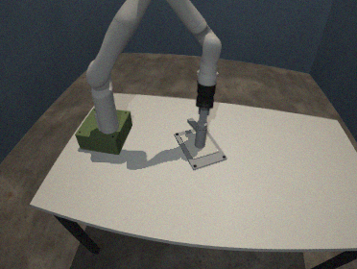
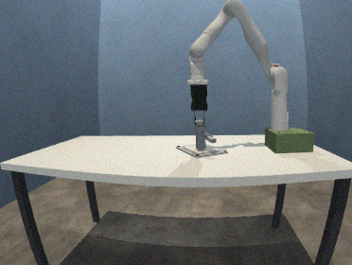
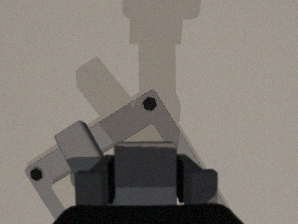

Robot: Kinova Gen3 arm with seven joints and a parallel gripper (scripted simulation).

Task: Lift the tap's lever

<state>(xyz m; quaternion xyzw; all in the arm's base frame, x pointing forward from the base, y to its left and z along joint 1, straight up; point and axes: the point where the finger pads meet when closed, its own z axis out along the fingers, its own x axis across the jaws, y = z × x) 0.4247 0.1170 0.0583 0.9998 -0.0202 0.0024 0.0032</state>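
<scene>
The grey tap [image 1: 200, 139] [image 2: 201, 139] stands upright on a square metal base plate [image 1: 213, 158] [image 2: 215, 152] [image 3: 131, 119] in the middle of the white table [image 1: 288, 192] [image 2: 95, 151]. Its short spout [image 1: 193, 123] [image 2: 211, 139] [image 3: 78, 141] sticks out sideways. My gripper [image 1: 202, 120] [image 2: 200, 121] [image 3: 145, 171] points straight down over the tap's top. Its fingers are shut on the tap's lever [image 3: 145, 159], the grey block between them in the wrist view. The lever's angle is hidden by the fingers in the top and exterior views.
The arm's green mounting block [image 1: 103, 132] [image 2: 290, 140] stands on the table beside the tap, at the left in the top view. The table's curved front edge [image 1: 168, 237] is well away from the tap.
</scene>
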